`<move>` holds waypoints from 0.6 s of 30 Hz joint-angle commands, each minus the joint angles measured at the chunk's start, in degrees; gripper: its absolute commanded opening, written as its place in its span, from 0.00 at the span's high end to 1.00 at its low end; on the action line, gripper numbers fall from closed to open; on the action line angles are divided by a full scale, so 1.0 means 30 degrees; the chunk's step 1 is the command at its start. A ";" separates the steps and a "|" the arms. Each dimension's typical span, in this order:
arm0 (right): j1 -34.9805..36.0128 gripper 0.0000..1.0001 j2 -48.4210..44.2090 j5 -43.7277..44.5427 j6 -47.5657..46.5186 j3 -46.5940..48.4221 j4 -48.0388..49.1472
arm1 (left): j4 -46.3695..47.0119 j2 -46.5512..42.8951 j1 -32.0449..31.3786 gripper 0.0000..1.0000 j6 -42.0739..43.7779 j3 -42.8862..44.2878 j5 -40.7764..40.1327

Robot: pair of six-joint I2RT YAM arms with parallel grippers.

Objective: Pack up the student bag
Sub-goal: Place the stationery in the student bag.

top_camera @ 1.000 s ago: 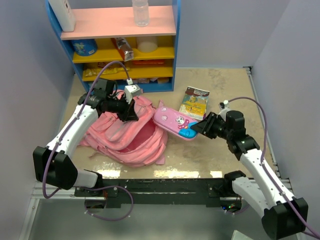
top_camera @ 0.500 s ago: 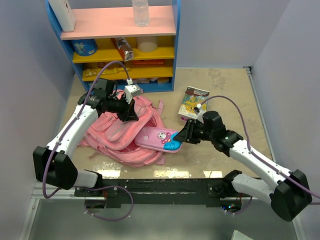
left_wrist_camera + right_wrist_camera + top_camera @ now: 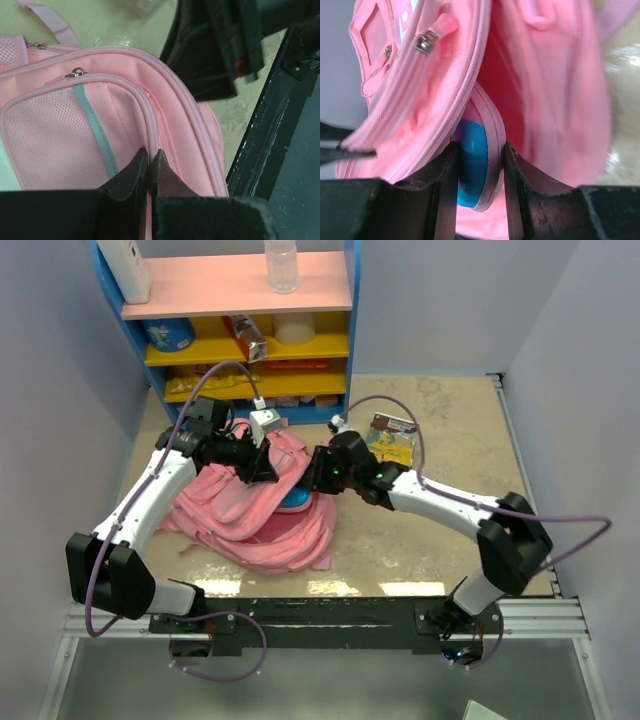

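Note:
The pink student bag (image 3: 250, 515) lies on the table left of centre, its main mouth held open. My left gripper (image 3: 268, 472) is shut on the bag's upper zip edge (image 3: 150, 125) and holds it up. My right gripper (image 3: 308, 483) is shut on the pink pencil case; only its blue end (image 3: 293, 502) shows, pushed into the bag's opening. In the right wrist view the case's blue end (image 3: 472, 165) sits between my fingers, under the bag's flap (image 3: 440, 75). The rest of the case is hidden inside the bag.
A small picture book (image 3: 390, 443) lies on the table right of the bag. A blue and yellow shelf unit (image 3: 250, 330) with a bottle (image 3: 281, 265) and snacks stands at the back. Grey walls close in both sides.
My right arm has swung left and carried the pencil case from the open table into the bag's mouth. My left gripper has held the bag's edge still.

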 commanded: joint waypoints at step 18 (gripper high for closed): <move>0.3496 0.41 -0.1651 0.4525 -0.1266 -0.3955 0.8750 | 0.2162 -0.0597 -0.0082 1.00 0.0310 0.0136 0.1891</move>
